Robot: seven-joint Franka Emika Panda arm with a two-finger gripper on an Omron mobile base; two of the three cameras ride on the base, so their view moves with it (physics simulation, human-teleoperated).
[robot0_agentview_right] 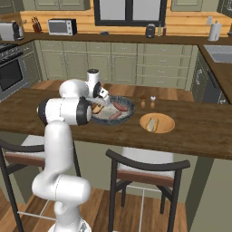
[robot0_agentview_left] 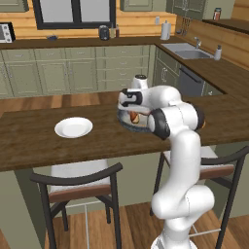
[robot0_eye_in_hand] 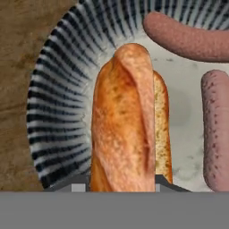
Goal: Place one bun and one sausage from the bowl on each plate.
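Golden bun [robot0_eye_in_hand: 123,120] lengthwise along claw [robot0_eye_in_hand: 121,185] (clamped)

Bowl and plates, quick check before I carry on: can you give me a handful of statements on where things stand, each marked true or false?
1. The gripper is shut on a bun in the bowl. True.
2. The white plate already holds a bun and a sausage. False: nothing lies on it.
3. Two sausages lie in the bowl beside the gripped bun. True.
4. The orange-tan plate sits left of the bowl in the right base view. False: it sits to the bowl's right, with something pale on it that I cannot identify.
5. The bowl stands on the kitchen floor. False: it stands on the wooden counter.
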